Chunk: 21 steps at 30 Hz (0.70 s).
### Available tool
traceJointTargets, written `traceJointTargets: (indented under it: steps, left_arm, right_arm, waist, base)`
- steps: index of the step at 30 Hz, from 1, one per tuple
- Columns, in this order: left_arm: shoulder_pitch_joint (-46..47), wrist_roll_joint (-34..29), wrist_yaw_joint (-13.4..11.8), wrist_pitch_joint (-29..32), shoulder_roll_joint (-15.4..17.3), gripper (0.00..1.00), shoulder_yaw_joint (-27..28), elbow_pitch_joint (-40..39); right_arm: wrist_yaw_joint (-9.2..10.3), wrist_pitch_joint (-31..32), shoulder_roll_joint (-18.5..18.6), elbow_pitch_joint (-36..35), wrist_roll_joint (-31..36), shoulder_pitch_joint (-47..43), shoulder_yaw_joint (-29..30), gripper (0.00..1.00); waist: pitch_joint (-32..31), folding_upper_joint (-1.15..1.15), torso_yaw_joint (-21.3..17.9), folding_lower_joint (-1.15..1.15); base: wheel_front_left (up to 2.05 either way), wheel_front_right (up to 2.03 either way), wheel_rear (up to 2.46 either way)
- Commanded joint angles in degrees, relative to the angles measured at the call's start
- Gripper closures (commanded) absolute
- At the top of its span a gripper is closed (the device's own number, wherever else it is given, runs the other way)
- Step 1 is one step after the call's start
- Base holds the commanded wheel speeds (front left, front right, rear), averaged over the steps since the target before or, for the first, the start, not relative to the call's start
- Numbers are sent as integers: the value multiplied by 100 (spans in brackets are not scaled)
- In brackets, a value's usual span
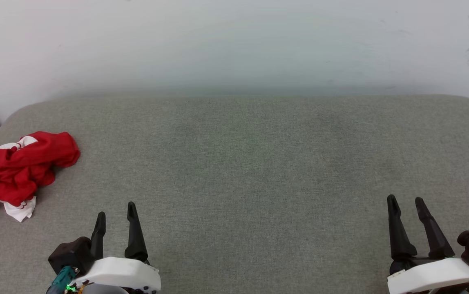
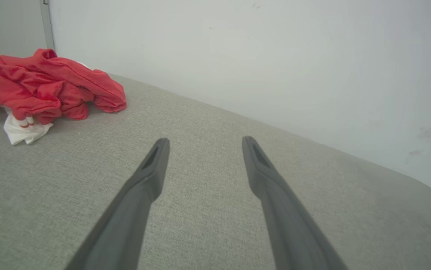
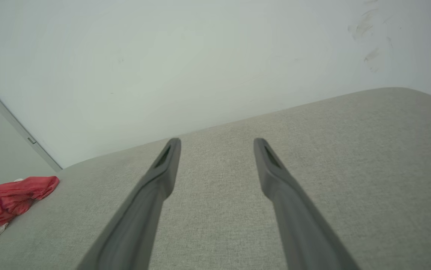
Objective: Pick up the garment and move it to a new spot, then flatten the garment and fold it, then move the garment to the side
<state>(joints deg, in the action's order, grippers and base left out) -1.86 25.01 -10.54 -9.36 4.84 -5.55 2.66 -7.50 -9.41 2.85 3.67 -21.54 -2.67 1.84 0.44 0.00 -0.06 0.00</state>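
The garment (image 1: 18, 167) lies crumpled in a red heap with white bits showing at the far left edge of the grey padded surface (image 1: 242, 163). It also appears at the upper left of the left wrist view (image 2: 50, 86) and small at the lower left of the right wrist view (image 3: 9, 200). My left gripper (image 1: 116, 212) stands open near the front edge, a short way right of the garment and apart from it. My right gripper (image 1: 406, 202) is open at the front right, far from the cloth. Nothing sits between either pair of fingers.
A pale wall (image 1: 234, 45) rises right behind the padded surface, with scuff marks at its upper right. The surface has rounded back corners. A grey strip (image 2: 46, 26) runs up the wall at the left.
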Motion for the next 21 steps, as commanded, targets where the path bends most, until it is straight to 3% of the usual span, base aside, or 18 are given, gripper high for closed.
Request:
traceJointTargets:
  steps: [1, 21]
  left_arm:
    - [15, -118, -11, -56, 28, 0, -23, -64]
    - [-152, -1050, 105, -310, -94, 0, -31, -42]
  right_arm:
    - [1, -44, 7, -73, 115, -12, -11, 0]
    - [1, -301, 5, -299, 944, -166, -31, 0]
  waist:
    - [-1, 0, 2, 0]
    - [0, 0, 4, 0]
  base:
    - [0, 0, 0]
    - [0, 0, 0]
